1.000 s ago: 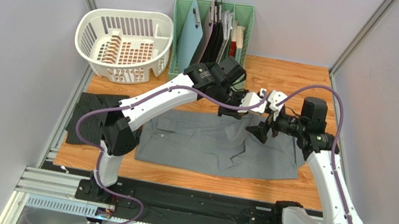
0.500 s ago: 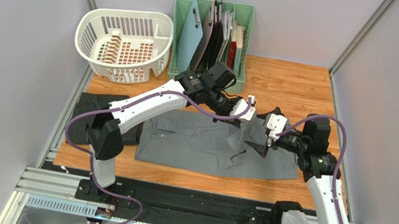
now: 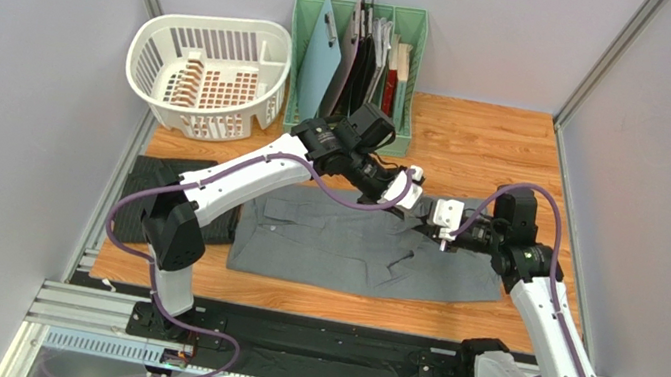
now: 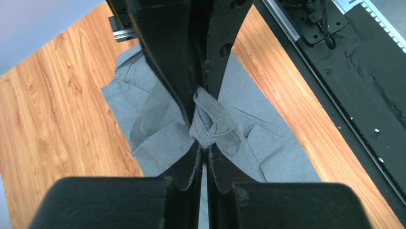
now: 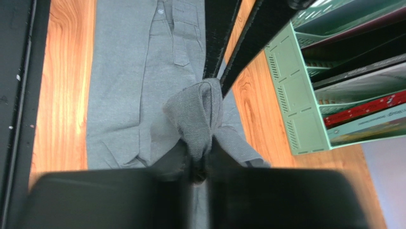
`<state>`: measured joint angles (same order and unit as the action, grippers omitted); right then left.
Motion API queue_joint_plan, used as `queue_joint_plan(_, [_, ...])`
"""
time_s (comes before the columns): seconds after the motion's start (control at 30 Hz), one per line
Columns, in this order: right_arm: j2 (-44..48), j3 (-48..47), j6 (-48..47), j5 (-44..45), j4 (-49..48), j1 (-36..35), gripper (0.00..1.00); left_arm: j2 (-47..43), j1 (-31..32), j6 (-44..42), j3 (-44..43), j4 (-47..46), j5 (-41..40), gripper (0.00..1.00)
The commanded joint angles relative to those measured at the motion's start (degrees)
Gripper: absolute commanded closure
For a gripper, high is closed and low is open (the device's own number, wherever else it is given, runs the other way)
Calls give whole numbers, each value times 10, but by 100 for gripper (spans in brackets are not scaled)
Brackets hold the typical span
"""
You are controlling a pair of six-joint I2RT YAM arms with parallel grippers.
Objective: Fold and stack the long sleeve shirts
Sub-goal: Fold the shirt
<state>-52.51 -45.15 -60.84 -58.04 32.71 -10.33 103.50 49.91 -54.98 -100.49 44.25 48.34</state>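
Observation:
The plain grey shirt [image 3: 331, 244] lies spread on the wooden table, collar to the left, its chest pocket [image 5: 181, 50] showing in the right wrist view. A bunched fold of it [image 4: 212, 121] is lifted above its middle. My left gripper [image 3: 406, 198] pinches that fold at its fingertips, the jaws fully shut. My right gripper [image 3: 427, 225] faces it tip to tip and is shut on the same fold [image 5: 202, 162]. The dark pinstriped shirt [image 3: 149, 174] lies flat at the table's left edge, partly behind the left arm.
A white slotted basket [image 3: 212, 68] stands at the back left. A green file rack [image 3: 361, 51] with folders is behind the grippers, close to the left wrist. The black base rail [image 3: 316, 337] runs along the near edge.
My right gripper swung left to the lifted fold and went from open to shut on it. The left gripper moved a little with the fold and its jaws stayed shut.

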Motion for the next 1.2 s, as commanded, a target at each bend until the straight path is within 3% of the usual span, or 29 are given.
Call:
queue_joint_plan(0.0, [4, -28, -7, -6, 2, -11, 100, -8, 1, 35, -34, -1, 11, 79])
queue_joint_plan(0.17, [35, -9, 42, 44, -21, -10, 100, -85, -48, 213, 12, -121, -89, 59])
queue_joint_plan(0.2, [49, -4, 85, 50, -35, -10, 100, -104, -73, 266, 40, -141, -90, 37])
queue_joint_plan(0.27, [60, 6, 140, 68, -89, -9, 100, -162, -91, 295, 72, -187, -94, 1])
queue_joint_plan(0.4, [75, 25, 286, 106, -185, -9, 100, -237, -94, 460, 195, -308, -204, 1])
queue_joint_plan(0.5, [66, 20, 378, 118, -215, -9, 100, -239, -90, 368, 187, -261, -111, 1])
queue_joint_plan(0.63, [59, 22, 433, 128, -244, -9, 100, -211, -68, 321, 184, -222, -66, 8])
queue_joint_plan(0.77, [64, 16, 456, 134, -256, -10, 100, -168, -45, 274, 173, -249, -83, 18])
queue_joint_plan(1.1, [87, 11, 487, 158, -261, -21, 100, -80, -21, 280, 99, -240, -90, 23])
queue_joint_plan(1.13, [89, 11, 487, 158, -259, -23, 100, -73, -20, 283, 97, -240, -99, 26])
queue_joint_plan(1.17, [91, 11, 487, 159, -254, -24, 99, -70, -20, 290, 93, -240, -104, 45])
